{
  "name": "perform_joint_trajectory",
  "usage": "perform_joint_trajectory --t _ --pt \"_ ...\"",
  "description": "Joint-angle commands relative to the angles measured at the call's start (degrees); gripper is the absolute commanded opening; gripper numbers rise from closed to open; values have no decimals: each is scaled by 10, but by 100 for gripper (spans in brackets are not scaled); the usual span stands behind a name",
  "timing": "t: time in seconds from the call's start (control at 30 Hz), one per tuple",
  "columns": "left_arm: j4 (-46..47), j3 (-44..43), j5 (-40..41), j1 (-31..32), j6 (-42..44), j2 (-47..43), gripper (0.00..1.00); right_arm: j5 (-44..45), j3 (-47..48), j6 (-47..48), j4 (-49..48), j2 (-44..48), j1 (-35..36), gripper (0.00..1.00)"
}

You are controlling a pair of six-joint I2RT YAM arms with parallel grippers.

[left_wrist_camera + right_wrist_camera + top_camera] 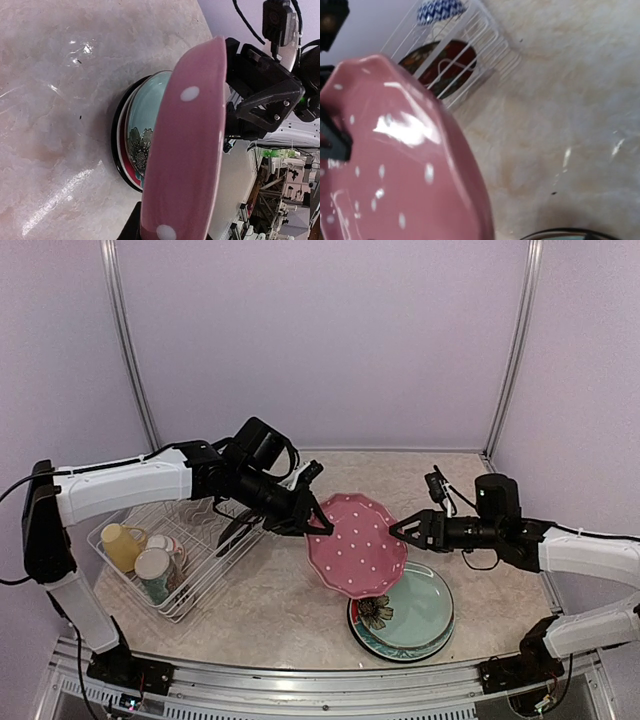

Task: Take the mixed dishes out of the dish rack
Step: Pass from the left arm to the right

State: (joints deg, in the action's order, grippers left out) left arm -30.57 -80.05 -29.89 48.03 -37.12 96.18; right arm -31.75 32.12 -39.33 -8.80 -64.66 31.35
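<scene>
— Several plates make up the stack [428, 618]. It lies flat on the table [270, 615], well to the right of the rack [200, 587]. A green plate [150, 107] with a dark flower painted on it is on top.

— And inside the rack?

— At its near left end there is a yellow mug [121, 545], with a cream mug [153, 573] just beside it.

— Where is the pink plate [358, 545]?

— Out of the rack, in the air just to its right. It is tilted, with its dotted face turned up. The left gripper [316, 524] pinches the rim on the side nearest the rack, its fingers closed hard on the edge.

— And the right gripper [398, 531]?

— It is at the plate's side away from the rack. Its fingers are spread wide, one on each side of the rim. I cannot tell whether they touch it.

— What else is in the rack, farther back?

— The right wrist view shows a red plate [442, 67] standing upright between the rack's wires. A blue bowl [440, 10] with a zigzag pattern sits beyond it.
</scene>
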Motion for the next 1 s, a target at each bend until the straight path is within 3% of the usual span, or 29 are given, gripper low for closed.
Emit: perform_joint_trajectory --t 0.0,0.27,0.47,0.53,0.6,0.77,0.97 --pt "83 -60 -75 18 -2 9 0 -22 1 -20 -64 -37 27 83" --pt "51 -84 -76 27 21 34 0 -70 -18 -50 -143 -63 36 50" --pt "39 -83 -73 17 31 28 0 -75 -21 -52 -153 -69 35 2" --pt "35 -80 -72 9 29 27 0 -71 -21 -53 -157 -69 35 0" --pt "36 -73 -72 1 25 23 7 -64 -24 -57 -162 -68 34 0" --pt "37 -50 -62 -21 20 8 41 -52 -31 -62 -165 -60 28 0" --pt "51 -11 -37 -47 21 -33 73 -56 -48 -39 -95 -20 6 0"
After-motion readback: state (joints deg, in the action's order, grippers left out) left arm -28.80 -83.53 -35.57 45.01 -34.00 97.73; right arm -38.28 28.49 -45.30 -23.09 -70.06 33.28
